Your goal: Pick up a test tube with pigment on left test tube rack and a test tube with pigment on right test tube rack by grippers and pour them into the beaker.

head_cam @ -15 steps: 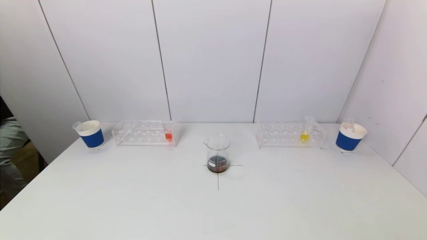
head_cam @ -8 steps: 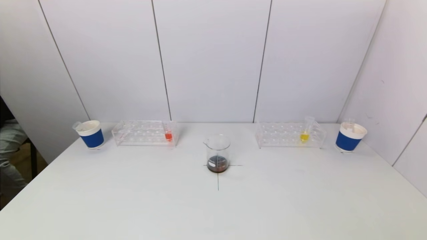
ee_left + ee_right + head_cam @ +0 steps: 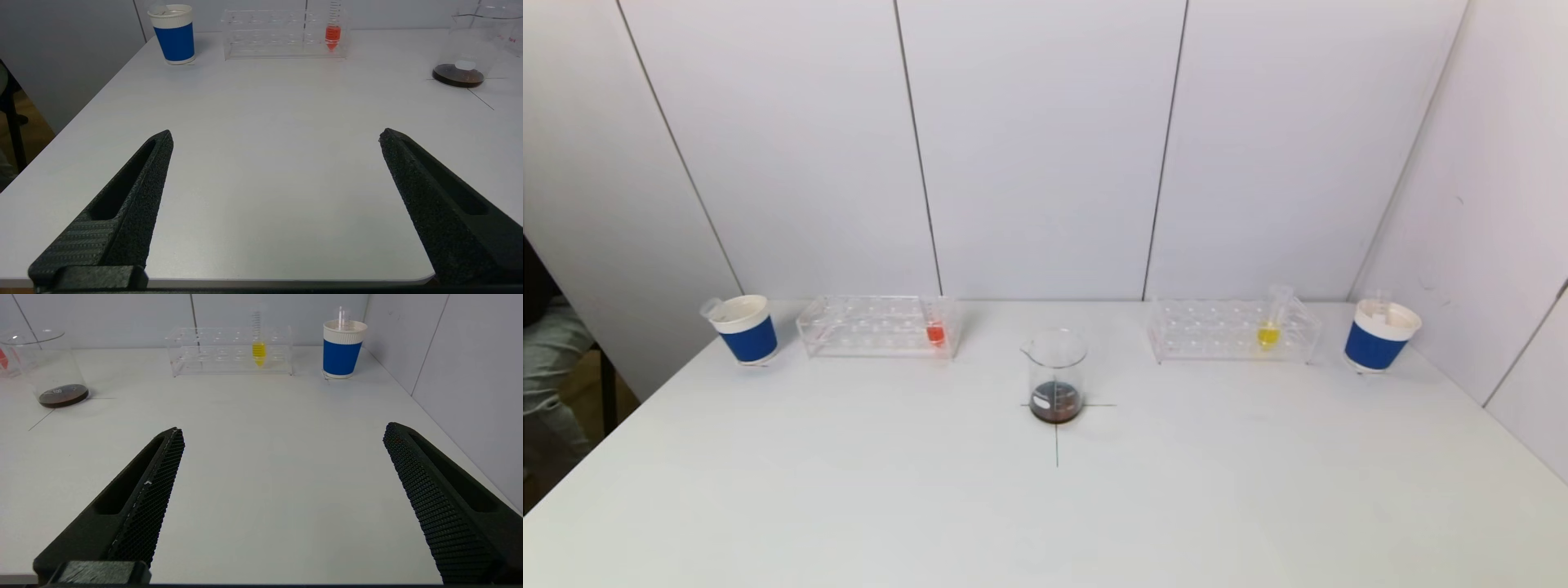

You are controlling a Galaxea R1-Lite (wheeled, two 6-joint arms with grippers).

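Observation:
A clear left rack (image 3: 866,327) at the back left holds a test tube with red pigment (image 3: 936,330), also in the left wrist view (image 3: 333,30). A clear right rack (image 3: 1217,331) holds a test tube with yellow pigment (image 3: 1270,327), also in the right wrist view (image 3: 258,347). A glass beaker (image 3: 1056,376) with dark liquid at its bottom stands at the table's middle. My left gripper (image 3: 276,136) and right gripper (image 3: 284,433) are open and empty over the table's near edge, out of the head view.
A blue-and-white paper cup (image 3: 745,328) holding a tube stands left of the left rack. Another such cup (image 3: 1378,335) stands right of the right rack. Walls close the back and the right side. A person's leg (image 3: 543,367) shows at the far left.
The person at the far left edge has shifted a little. The tubes, racks, beaker and cups have not moved.

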